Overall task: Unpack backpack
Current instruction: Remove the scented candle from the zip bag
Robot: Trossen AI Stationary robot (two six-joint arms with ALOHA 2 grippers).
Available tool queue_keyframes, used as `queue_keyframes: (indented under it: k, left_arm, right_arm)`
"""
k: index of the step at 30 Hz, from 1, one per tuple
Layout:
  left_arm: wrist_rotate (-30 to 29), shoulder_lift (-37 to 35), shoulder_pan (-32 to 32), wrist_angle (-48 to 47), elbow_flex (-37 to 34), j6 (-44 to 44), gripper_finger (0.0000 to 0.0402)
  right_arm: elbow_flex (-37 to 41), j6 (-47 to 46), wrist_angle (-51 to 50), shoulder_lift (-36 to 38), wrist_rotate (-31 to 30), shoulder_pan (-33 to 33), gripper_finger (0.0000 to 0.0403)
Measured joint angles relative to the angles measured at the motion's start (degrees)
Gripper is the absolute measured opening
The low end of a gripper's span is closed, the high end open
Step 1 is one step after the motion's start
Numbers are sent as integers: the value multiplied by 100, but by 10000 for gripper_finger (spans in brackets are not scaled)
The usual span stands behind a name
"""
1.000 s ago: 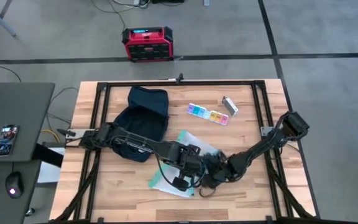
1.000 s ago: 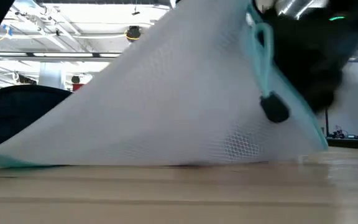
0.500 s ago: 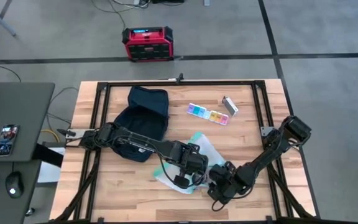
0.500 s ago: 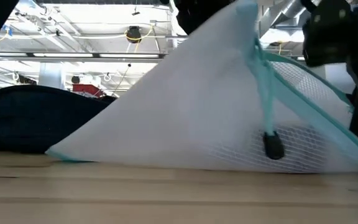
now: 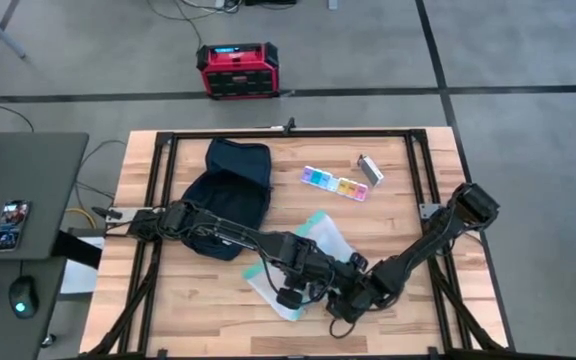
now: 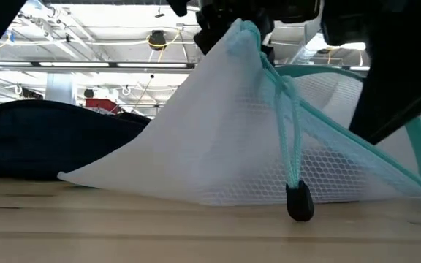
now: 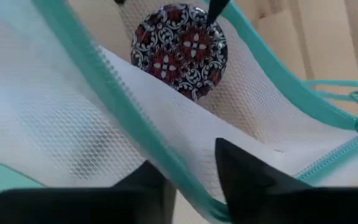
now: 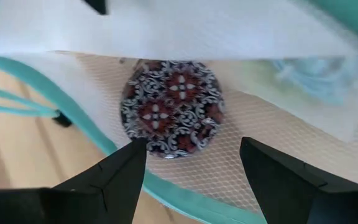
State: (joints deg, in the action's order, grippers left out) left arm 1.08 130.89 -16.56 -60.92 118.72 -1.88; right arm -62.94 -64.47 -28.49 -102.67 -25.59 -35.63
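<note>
Mesh, white with a teal zipper edge, forms the flat pouch (image 5: 303,262) that lies on the wooden table (image 5: 398,210) in front of the soft dark navy-teal backpack (image 5: 226,196), which rests close by, just behind and left of it. The pouch's upper edge is held clamped in the left claw (image 7: 191,180) and lifted into a tent, as seen in the low view, so that its mouth is kept agape. Inside, on the lower mesh layer, a round flat disc with a dark red-and-white ornamental pattern (image 8: 169,107) is seen. The right claw (image 8: 194,165) is pointed at the pouch's mouth with its fingers apart, and the disc lies straight ahead of it, between the lines of the two fingertips and just beyond them. The right claw is therefore judged the nearer and the only free one; a short advance into the opening would be called for, with care that the mesh is not caught together with the disc.
</note>
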Motion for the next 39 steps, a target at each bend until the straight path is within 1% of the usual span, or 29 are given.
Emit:
queue_keyframes:
  k: [4, 7, 10, 16, 21, 27, 30, 32, 35, 39]
  left_arm:
    - [-103, 32, 0, -271, -20, 306, 140]
    - [-366, 37, -10, -101, -319, 453, 151]
    - [-452, 67, -26, 336, -753, 478, 149]
    - [-429, 31, -48, 1042, -1222, 394, 137]
    - [-438, -38, -88, 1132, -1261, 277, 136]
    - [-464, -450, -121, 1221, -1311, 256, 136]
    - [-493, -485, -133, 1232, -1311, 258, 136]
    - [-667, -501, -196, 1173, -1386, 196, 136]
    - [-711, -784, -229, 1508, -1753, 248, 136]
    - [-765, -1293, -240, 2189, -2738, 397, 135]
  right_arm:
    - [3, 175, -5, 0, 13, 210, 255]
    - [13, 274, 4, -4, 7, 303, 255]
    - [13, 458, 78, -2, -113, 372, 255]
    - [52, 785, 278, -11, -165, 418, 255]
    - [55, 1036, 304, -11, -163, 381, 255]
    - [11, 1034, 389, 66, -331, 215, 255]
    - [9, 1036, 364, 71, -319, 208, 255]
    - [17, 1037, 339, 59, -314, 208, 255]
    - [43, 1041, 396, 31, -263, 244, 255]
    - [42, 1043, 557, 33, -264, 346, 255]
